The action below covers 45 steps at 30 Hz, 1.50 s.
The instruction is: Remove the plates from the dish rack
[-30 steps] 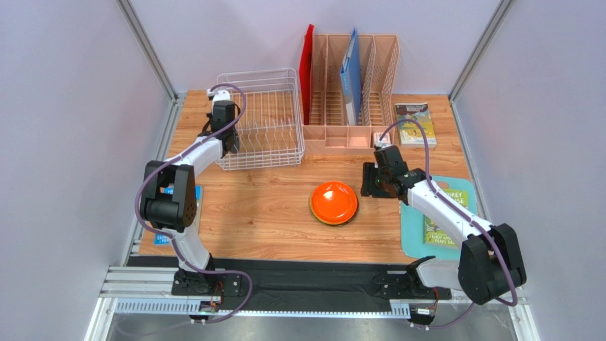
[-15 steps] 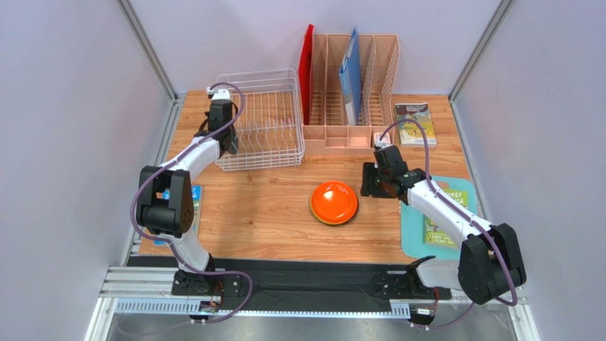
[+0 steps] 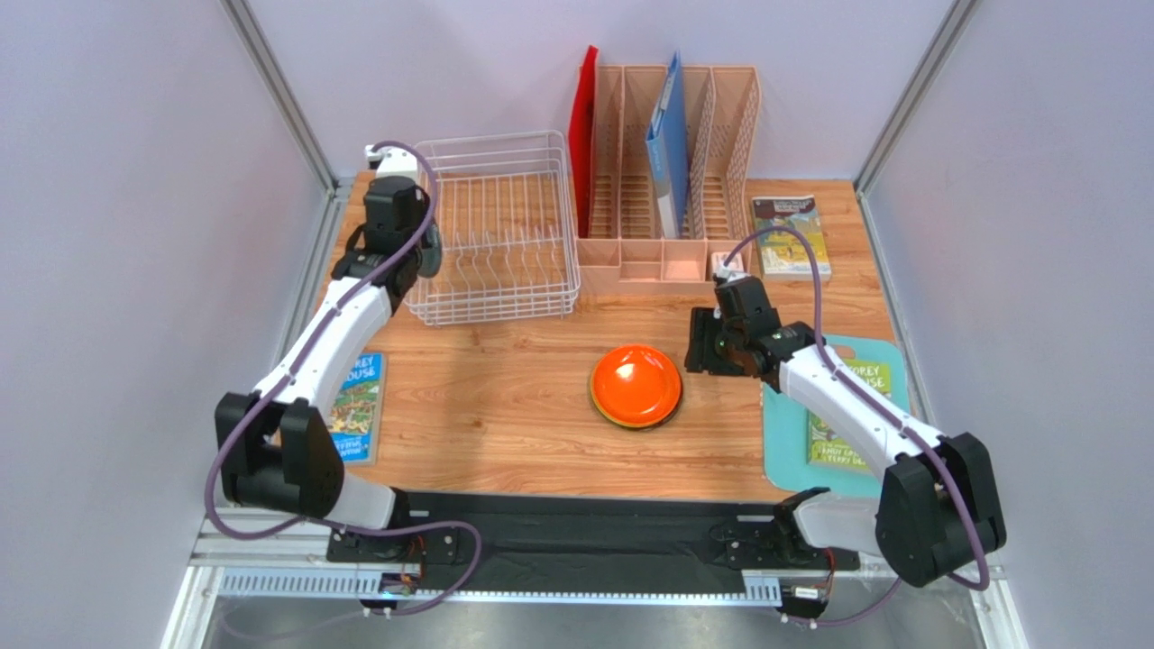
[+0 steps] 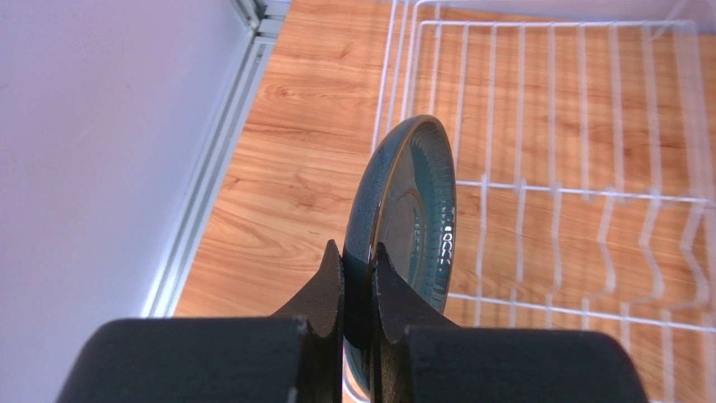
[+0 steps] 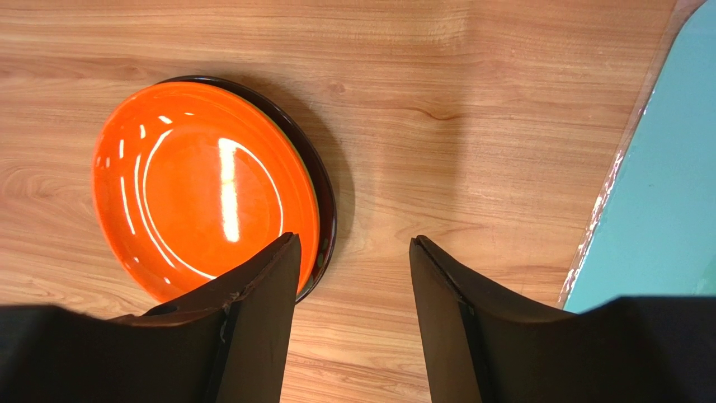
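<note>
The dish rack (image 3: 496, 265) stands at the far left of the table (image 3: 515, 406), a white wire basket; from above no plate shows between its dividers, so by my reading it holds nothing more. Well apart from it, near the middle of the table, lies the stack of plates (image 3: 635, 386); the orange plate (image 5: 202, 189) is on top, and the rim of a dark plate (image 5: 326, 220) shows beneath it; what else lies in the stack I cannot tell. The dark teal-grey plate (image 4: 413, 214) is the last one out; it is held on edge in the air at the rack's left wall, and whether it is fully clear of the wires I cannot tell. The left gripper (image 4: 356, 253) is clamped narrow on the plate's rim, one finger on each face. The right gripper (image 5: 353, 256) hangs just beside the stack with its jaws about half open, holding nothing.

The grip is on a thin rim only; a quick swing could let the plate pivot or slip between the fingers. A sideways move made too low could catch the rack's wall and drag the basket. At the stack, the plate must be tipped flat; released tilted, it could slide off the orange plate or strike the waiting right gripper.
</note>
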Motion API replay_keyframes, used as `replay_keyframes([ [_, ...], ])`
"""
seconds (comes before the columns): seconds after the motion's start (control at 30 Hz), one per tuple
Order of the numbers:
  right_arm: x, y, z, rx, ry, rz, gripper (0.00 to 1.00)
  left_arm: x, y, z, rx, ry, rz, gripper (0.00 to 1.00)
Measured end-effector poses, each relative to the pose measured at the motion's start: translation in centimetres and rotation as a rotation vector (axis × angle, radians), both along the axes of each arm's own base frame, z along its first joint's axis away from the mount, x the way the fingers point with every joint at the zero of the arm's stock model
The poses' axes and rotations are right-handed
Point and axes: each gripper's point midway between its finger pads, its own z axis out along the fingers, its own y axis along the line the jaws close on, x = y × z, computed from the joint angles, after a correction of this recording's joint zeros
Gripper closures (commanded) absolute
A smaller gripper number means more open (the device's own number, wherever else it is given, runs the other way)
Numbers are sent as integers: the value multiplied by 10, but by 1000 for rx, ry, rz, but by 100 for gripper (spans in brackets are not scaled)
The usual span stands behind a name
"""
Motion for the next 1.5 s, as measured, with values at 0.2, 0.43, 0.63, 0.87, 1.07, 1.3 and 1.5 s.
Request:
replay_keyframes([
  [0.2, -2, 9, 24, 76, -60, 26, 43, -29, -35, 41, -212, -99, -142, 100],
  [0.43, -2, 31, 64, 228, -168, 77, 43, -72, -130, 18, -564, -53, -462, 100],
  [0.63, -1, 49, 85, 336, -210, 115, 42, -116, -203, -50, -738, 181, -625, 100],
  [0.87, -1, 66, 92, 424, -226, 153, 42, -147, -264, -45, -840, 228, -782, 100],
  [1.07, -3, 76, 80, 462, -188, 173, 42, -158, -293, -40, -881, 228, -857, 100],
  [1.3, -6, 93, 71, 529, -150, 224, 58, -161, -306, -53, -895, 269, -864, 100],
  [1.5, -7, 97, 58, 594, -103, 218, 100, -154, -304, -61, -893, 276, -847, 100],
])
